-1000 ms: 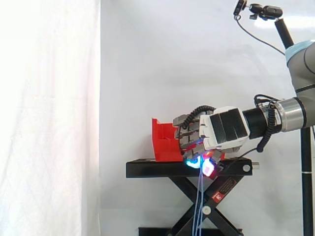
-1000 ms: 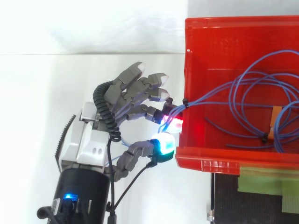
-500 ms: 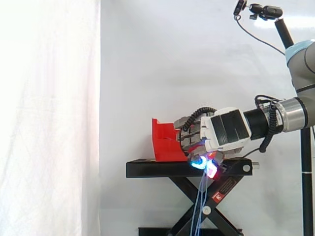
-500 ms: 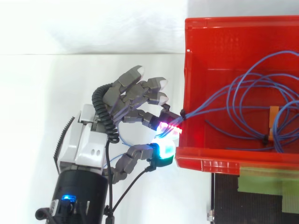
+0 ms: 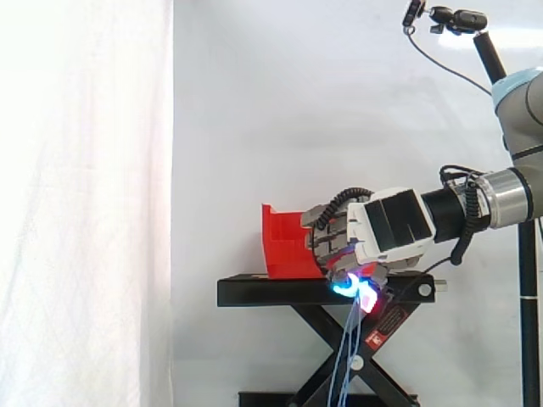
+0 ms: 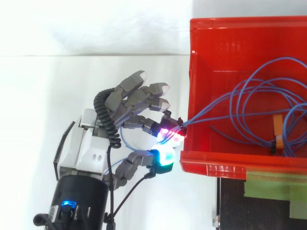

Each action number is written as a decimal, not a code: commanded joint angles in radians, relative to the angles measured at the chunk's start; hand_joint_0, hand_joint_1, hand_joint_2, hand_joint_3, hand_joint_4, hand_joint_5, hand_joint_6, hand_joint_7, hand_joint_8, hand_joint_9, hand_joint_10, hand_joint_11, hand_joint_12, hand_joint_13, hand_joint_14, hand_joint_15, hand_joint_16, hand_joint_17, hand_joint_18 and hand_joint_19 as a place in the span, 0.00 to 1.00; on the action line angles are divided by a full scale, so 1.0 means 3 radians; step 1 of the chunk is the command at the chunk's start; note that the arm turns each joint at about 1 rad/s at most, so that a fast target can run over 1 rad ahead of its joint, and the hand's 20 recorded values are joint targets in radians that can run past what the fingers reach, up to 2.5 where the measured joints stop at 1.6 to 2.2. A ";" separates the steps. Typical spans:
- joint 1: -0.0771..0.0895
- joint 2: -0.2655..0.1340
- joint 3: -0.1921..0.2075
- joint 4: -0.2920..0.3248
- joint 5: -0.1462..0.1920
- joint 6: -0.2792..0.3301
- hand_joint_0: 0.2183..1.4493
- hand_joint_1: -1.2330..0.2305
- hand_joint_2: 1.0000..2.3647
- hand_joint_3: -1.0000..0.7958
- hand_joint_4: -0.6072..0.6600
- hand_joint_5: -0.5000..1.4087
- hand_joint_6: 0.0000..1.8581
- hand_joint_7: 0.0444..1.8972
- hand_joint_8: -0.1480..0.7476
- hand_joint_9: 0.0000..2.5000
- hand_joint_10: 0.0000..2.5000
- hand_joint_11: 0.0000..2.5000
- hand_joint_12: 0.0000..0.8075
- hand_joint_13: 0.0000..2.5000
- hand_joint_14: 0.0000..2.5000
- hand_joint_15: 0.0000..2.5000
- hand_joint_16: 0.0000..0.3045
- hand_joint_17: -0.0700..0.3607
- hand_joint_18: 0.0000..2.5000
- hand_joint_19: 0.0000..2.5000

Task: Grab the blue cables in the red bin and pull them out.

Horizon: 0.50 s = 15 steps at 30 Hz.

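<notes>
Nearest to me, the hand [image 5: 386, 225] reaches in from the right at the height of the stand's top, its thumb and one finger pinched shut on a bundle of blue cables [image 6: 249, 91] while the other fingers [image 6: 144, 88] stay loosely spread. The glowing pads [image 6: 165, 155] sit just outside the red bin [image 6: 225, 160], close against its wall. A few blue strands hang from the grip down past the front of the black stand [image 5: 271, 291]. From the pinch the cables rise over the bin's edge and fan into wide loops across its floor, near an orange tag [image 6: 278, 127]. Farthest back hangs the white curtain [image 5: 85, 203].
</notes>
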 commanded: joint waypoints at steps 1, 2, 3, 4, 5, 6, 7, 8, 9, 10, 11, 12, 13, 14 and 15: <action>0.0031 0.0000 0.0000 0.0003 -0.0002 0.0365 0.57 0.26 0.00 0.00 0.52 0.59 0.63 0.24 0.46 0.32 0.01 0.31 0.43 0.27 0.01 0.18 0.13 0.38 0.18 0.17; 0.0036 0.0000 0.0000 0.0003 -0.0002 0.0437 0.57 0.26 0.00 0.00 0.53 0.59 0.63 0.24 0.46 0.32 0.01 0.32 0.43 0.27 0.01 0.18 0.13 0.38 0.18 0.17; 0.0041 0.0000 0.0000 0.0003 -0.0002 0.0508 0.57 0.26 0.00 0.00 0.53 0.59 0.63 0.24 0.46 0.32 0.01 0.32 0.43 0.27 0.01 0.18 0.13 0.38 0.18 0.17; 0.0057 0.0005 0.0000 0.0003 -0.0002 0.0728 0.57 0.26 0.00 0.00 0.53 0.59 0.63 0.24 0.46 0.32 0.01 0.31 0.43 0.27 0.01 0.18 0.13 0.38 0.18 0.17; 0.0067 0.0005 0.0000 0.0003 -0.0002 0.0892 0.57 0.26 0.00 0.00 0.53 0.59 0.63 0.24 0.46 0.32 0.01 0.31 0.43 0.27 0.01 0.18 0.13 0.38 0.18 0.17; 0.0077 0.0005 0.0000 0.0003 -0.0002 0.0979 0.57 0.26 0.00 0.00 0.52 0.59 0.63 0.24 0.46 0.32 0.01 0.31 0.43 0.27 0.01 0.18 0.13 0.38 0.18 0.17; 0.0082 0.0005 0.0000 0.0003 -0.0002 0.1076 0.57 0.26 0.00 0.00 0.53 0.59 0.63 0.24 0.46 0.32 0.01 0.31 0.43 0.27 0.01 0.18 0.13 0.38 0.18 0.17; 0.0088 0.0005 0.0000 0.0003 -0.0002 0.1148 0.57 0.26 0.00 0.00 0.53 0.59 0.63 0.24 0.46 0.32 0.01 0.32 0.43 0.27 0.01 0.18 0.13 0.38 0.18 0.17; 0.0098 0.0005 0.0005 0.0003 -0.0002 0.1327 0.57 0.26 0.00 0.00 0.52 0.59 0.63 0.24 0.46 0.32 0.01 0.31 0.43 0.27 0.01 0.18 0.13 0.38 0.18 0.17; 0.0108 0.0005 0.0021 0.0003 -0.0002 0.1414 0.57 0.26 0.00 0.00 0.52 0.59 0.63 0.24 0.46 0.32 0.01 0.32 0.43 0.27 0.01 0.18 0.13 0.38 0.18 0.17; 0.0113 0.0005 0.0036 -0.0002 -0.0002 0.1506 0.57 0.26 0.00 0.00 0.52 0.59 0.63 0.24 0.46 0.32 0.01 0.32 0.43 0.27 0.01 0.18 0.13 0.38 0.18 0.17; 0.0123 0.0005 0.0077 -0.0007 0.0003 0.1720 0.57 0.26 0.00 0.00 0.52 0.59 0.63 0.24 0.46 0.32 0.01 0.31 0.43 0.27 0.01 0.18 0.13 0.38 0.18 0.17; 0.0139 0.0005 0.0128 -0.0028 0.0003 0.1956 0.57 0.26 0.00 0.00 0.53 0.59 0.63 0.24 0.46 0.32 0.01 0.31 0.43 0.27 0.01 0.18 0.13 0.38 0.18 0.17; 0.0144 0.0005 0.0148 -0.0033 0.0003 0.2048 0.57 0.26 0.00 0.00 0.53 0.59 0.63 0.24 0.46 0.32 0.01 0.32 0.43 0.27 0.01 0.18 0.13 0.38 0.18 0.17; 0.0154 0.0005 0.0169 -0.0048 0.0003 0.2145 0.57 0.26 0.00 0.00 0.52 0.59 0.63 0.24 0.46 0.32 0.01 0.32 0.43 0.27 0.01 0.18 0.13 0.38 0.18 0.17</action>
